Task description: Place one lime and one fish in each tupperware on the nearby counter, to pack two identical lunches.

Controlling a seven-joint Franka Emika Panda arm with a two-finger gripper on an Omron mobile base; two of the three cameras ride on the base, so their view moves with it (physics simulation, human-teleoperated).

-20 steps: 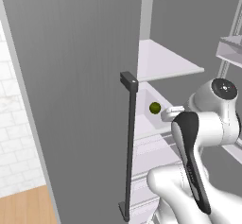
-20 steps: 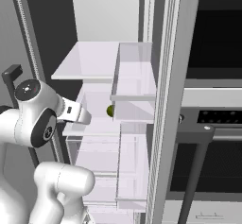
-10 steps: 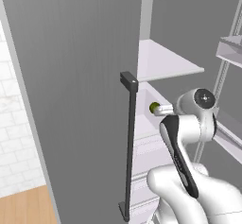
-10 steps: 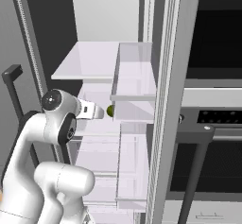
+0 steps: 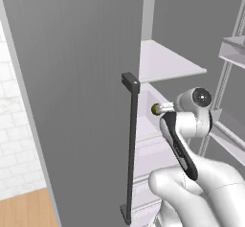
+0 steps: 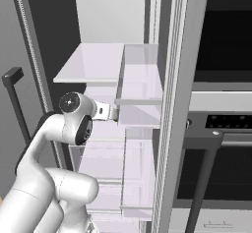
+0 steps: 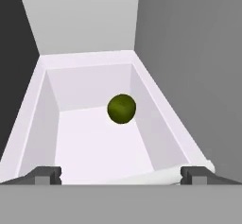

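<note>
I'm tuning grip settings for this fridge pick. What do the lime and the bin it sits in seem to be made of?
The lime looks like fruit with a matte, faintly mottled yellow-green rind and no sharp highlights. The bin looks like smooth white or pale translucent plastic: thin, even walls with a soft sheen. Being rendered, both are guesses. The gripper points at the lime with jaws wide open.

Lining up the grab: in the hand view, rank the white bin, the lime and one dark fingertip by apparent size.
1. White bin
2. Lime
3. Fingertip, smallest shown, though close to the camera and cut off, so unsure.
</note>
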